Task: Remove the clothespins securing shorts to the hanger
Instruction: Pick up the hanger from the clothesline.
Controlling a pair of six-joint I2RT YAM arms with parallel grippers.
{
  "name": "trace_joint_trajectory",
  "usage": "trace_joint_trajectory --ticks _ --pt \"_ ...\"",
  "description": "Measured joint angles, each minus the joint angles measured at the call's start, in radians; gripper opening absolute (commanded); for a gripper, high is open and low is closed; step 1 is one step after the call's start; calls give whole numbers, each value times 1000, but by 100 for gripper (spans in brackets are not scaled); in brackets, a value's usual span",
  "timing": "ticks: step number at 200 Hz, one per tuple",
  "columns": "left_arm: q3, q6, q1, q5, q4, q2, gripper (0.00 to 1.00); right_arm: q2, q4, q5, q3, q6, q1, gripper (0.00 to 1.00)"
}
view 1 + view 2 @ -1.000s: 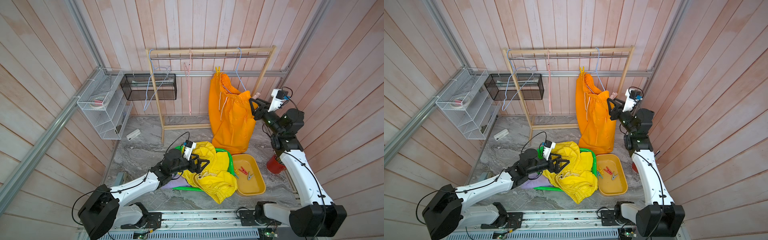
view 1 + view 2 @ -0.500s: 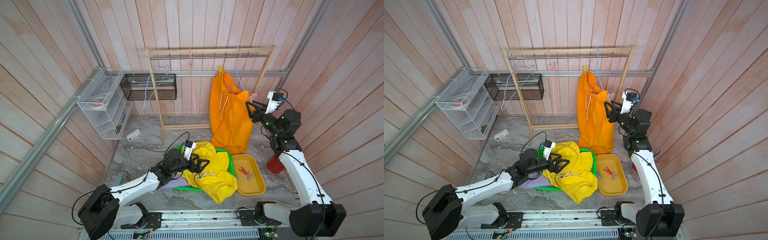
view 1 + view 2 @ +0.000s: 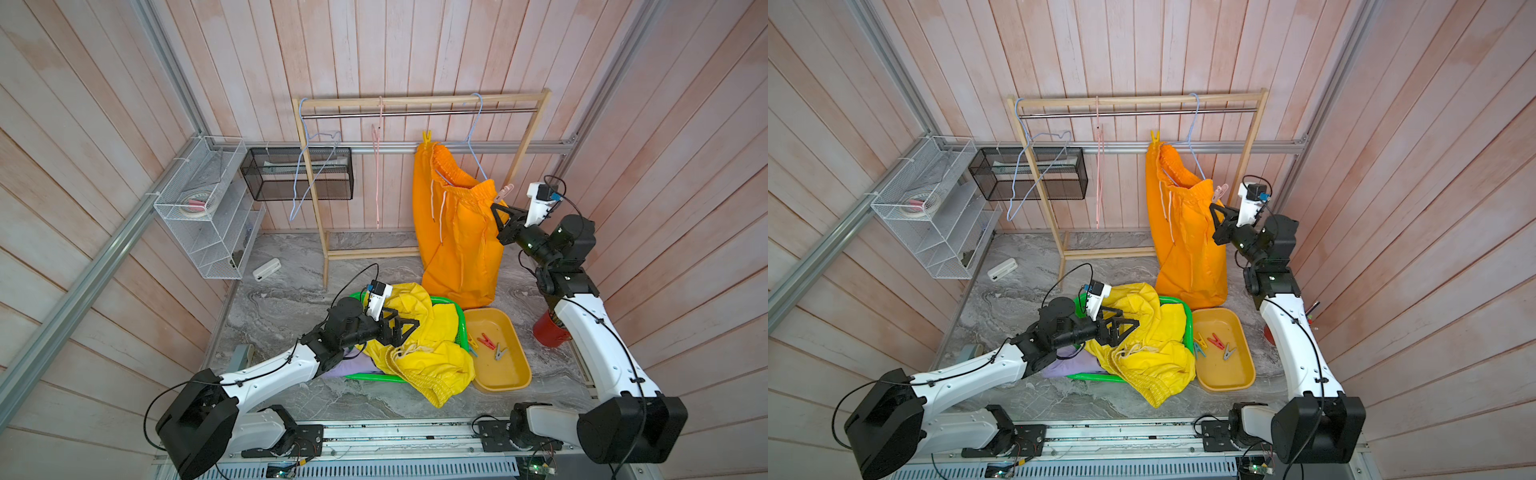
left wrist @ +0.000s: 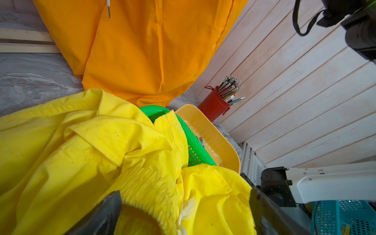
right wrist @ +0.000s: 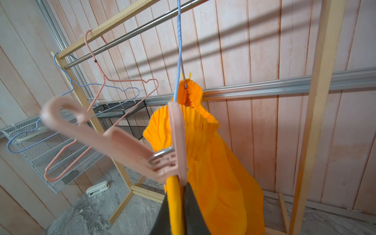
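Step in hand: the pale pink clothespin (image 3: 504, 192) on the orange shorts (image 3: 457, 241) was being worked on. This pair alone was hung from the blue hanger (image 5: 179, 50) on the rack (image 3: 415, 101).
Pins left, as judged: two, the pink one and a yellow clothespin (image 3: 427, 137).
Pins done: loose clothespins (image 3: 487, 341) were laid in the yellow tray (image 3: 505, 372), and the yellow shorts (image 3: 419, 353) were heaped in the green basket (image 3: 457, 316).
Right gripper (image 3: 495, 208): its fingers (image 5: 193, 207) were pressed together on a fold of orange fabric just under the pink pin. Whether the pin's tip was also caught could not be told, as the close view was blurred.
Left gripper (image 3: 404, 327): its fingers were spread wide just above the yellow shorts, and nothing was held.
Pink pin, place: on the right, nearer end of the waistband.
Pink pin, axis: steeply upright and tilted right, with the splayed legs up and the biting end down on the fabric.
Yellow pin: at the far, left, higher end of the waistband, upright, with its legs up.
Next move, as judged: the splayed legs would have to be squeezed together, so a higher hold seemed needed. The pin could then be drawn up along its own axis.
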Motion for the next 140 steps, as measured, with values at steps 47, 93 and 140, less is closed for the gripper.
trace_joint_trajectory --ticks 47,93,140 --pt "0 0 0 0 0 0 100 16 -2 -15 36 -1 11 0" --pt "0 -3 0 0 0 0 100 37 41 -2 42 23 14 0" --pt "0 -12 0 -4 -2 0 100 38 129 38 42 60 18 0"
